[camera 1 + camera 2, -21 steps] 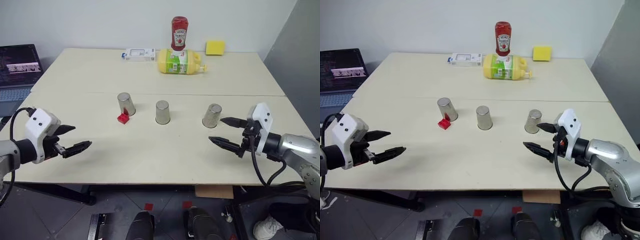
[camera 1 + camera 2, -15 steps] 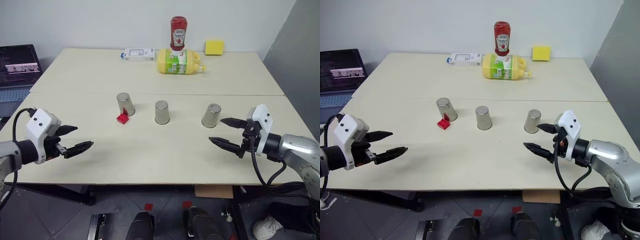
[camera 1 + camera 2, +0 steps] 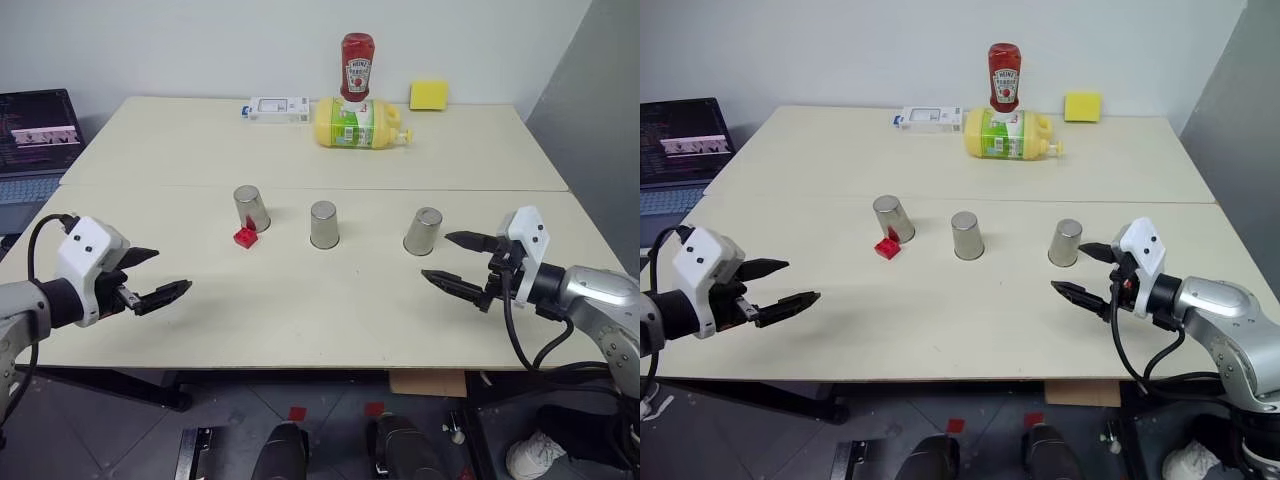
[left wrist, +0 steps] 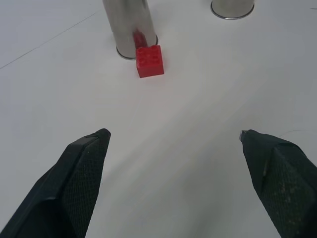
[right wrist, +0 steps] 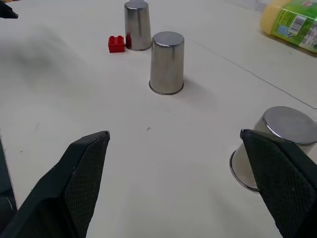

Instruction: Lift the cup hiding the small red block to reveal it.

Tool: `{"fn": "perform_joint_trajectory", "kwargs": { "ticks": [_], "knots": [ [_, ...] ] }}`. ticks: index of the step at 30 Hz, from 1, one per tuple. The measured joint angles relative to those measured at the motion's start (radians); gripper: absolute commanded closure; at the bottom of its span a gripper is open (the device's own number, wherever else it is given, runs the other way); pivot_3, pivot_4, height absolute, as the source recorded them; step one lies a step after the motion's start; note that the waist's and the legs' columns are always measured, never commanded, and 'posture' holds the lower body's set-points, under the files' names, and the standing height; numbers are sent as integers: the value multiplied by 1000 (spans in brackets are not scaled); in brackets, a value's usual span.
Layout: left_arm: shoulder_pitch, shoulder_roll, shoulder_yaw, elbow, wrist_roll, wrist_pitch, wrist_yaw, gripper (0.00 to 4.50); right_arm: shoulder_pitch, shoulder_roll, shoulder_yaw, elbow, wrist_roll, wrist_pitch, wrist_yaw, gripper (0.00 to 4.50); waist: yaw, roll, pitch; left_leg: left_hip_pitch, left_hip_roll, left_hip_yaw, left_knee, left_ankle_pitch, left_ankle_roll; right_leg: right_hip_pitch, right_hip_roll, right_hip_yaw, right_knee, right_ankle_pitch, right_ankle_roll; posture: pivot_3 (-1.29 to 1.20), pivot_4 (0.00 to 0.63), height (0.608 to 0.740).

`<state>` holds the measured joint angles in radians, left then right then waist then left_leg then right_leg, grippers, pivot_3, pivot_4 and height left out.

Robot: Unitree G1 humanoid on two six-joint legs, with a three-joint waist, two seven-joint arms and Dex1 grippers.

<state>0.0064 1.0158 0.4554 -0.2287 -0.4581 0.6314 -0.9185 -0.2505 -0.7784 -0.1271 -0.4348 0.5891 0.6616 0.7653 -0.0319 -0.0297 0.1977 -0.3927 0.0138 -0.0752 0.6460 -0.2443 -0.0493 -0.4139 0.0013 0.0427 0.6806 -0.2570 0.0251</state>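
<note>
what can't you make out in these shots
- What lies under the three upturned cups, left, middle and right: their own walls hide it in both eye views.
- Print on the white box at the table's far edge: too small in the left eye view.
- The laptop: cut off by the picture's left edge.

the cup (image 3: pixel 251 208), a plain silvery metal tumbler, stands upside down on its rim, upright, ahead of the left gripper (image 3: pixel 152 277) and well apart from its spread fingers. the small red block (image 3: pixel 245 236), a bright red studded brick, lies uncovered on the tabletop, touching or just beside the cup's base on the side nearer the left gripper. both lie far across from the right gripper (image 3: pixel 458 262).
</note>
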Motion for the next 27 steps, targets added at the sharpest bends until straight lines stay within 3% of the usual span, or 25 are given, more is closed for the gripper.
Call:
{"fn": "perform_joint_trajectory", "kwargs": {
  "ticks": [27],
  "knots": [
    [-46, -11, -22, -28, -34, 10, -29, 37, 76, 0, -79, -13, 21, -3, -8, 0, 0, 0, 0, 0, 0, 0, 0, 0, 0, 0, 0, 0, 0, 0, 0, 0, 150, 740]
  ]
}}
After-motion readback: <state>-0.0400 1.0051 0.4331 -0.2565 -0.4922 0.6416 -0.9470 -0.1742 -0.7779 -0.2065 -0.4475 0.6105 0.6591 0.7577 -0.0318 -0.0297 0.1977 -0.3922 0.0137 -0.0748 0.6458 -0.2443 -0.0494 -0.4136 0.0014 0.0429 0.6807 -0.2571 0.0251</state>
